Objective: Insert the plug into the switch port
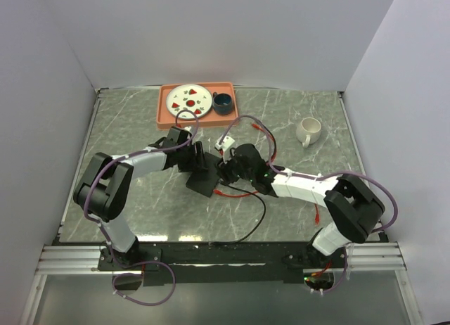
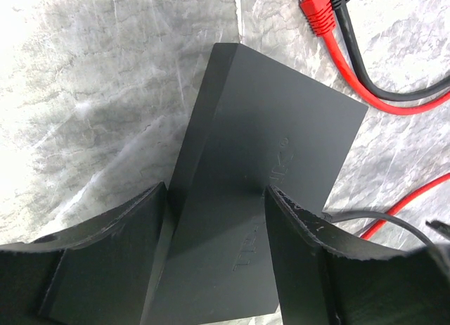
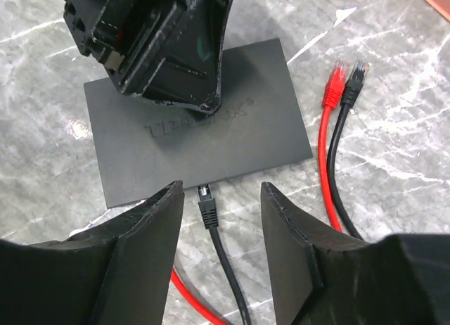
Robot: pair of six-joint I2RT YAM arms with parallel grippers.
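The switch [image 3: 271, 121] is a flat black slab lying on the marble table [image 1: 140, 128]. My left gripper [image 2: 216, 195] stands over it from the left. One of its fingers [image 2: 140, 233] is against the switch's [image 2: 274, 121] side edge and the other rests on the top face. It is open and clamps nothing. The plug [image 3: 207, 205], black with a clear tip, lies on the table with its tip at the switch's right edge. My right gripper [image 3: 221, 188] is open well above it. In the top view both grippers meet at the switch [image 1: 204, 183].
A spare red plug [image 3: 336, 82] and a spare black plug [image 3: 354, 79] lie behind the switch, their cables running to the right. An orange tray [image 1: 166, 114] at the back holds a plate and a blue cup [image 1: 223, 103]. A white mug [image 1: 309, 131] stands back right.
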